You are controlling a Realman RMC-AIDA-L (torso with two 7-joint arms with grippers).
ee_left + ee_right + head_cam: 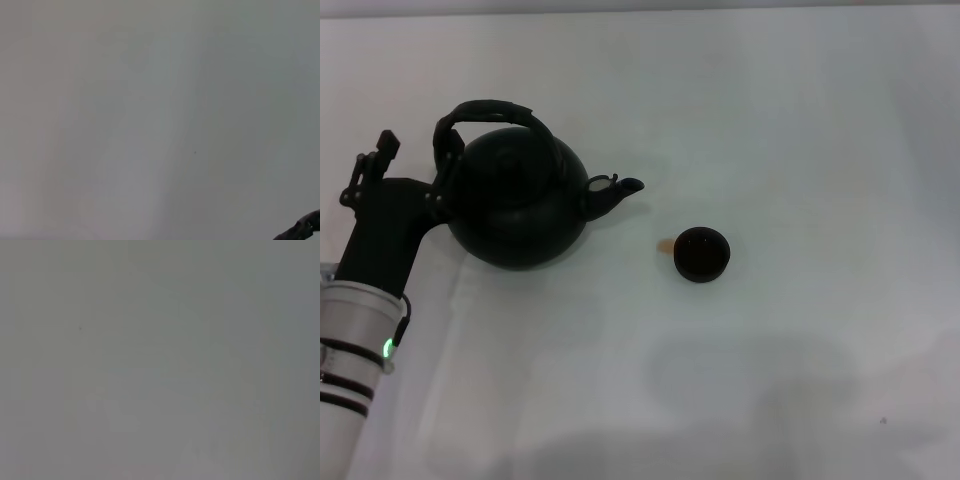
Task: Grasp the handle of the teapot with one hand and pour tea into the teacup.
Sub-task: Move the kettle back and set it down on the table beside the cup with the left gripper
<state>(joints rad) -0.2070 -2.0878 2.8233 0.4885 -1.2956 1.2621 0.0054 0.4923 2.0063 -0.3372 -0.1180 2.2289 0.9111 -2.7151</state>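
Jaws of left gripper (438, 190) against teapot (520, 205) by the handle (490, 115), open, just how far and whether moving indiscernible.

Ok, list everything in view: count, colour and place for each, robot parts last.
teapot: one, matte black, on the table's left part, spout toward the teacup
handle: one, black, arched over the teapot's lid
teacup: one, dark brown-black, right of the spout, apart from it
stain: one small, brownish, beside the teacup
table: one, white
left gripper: one, black, against the teapot's left side, on a white arm
right gripper: not in view
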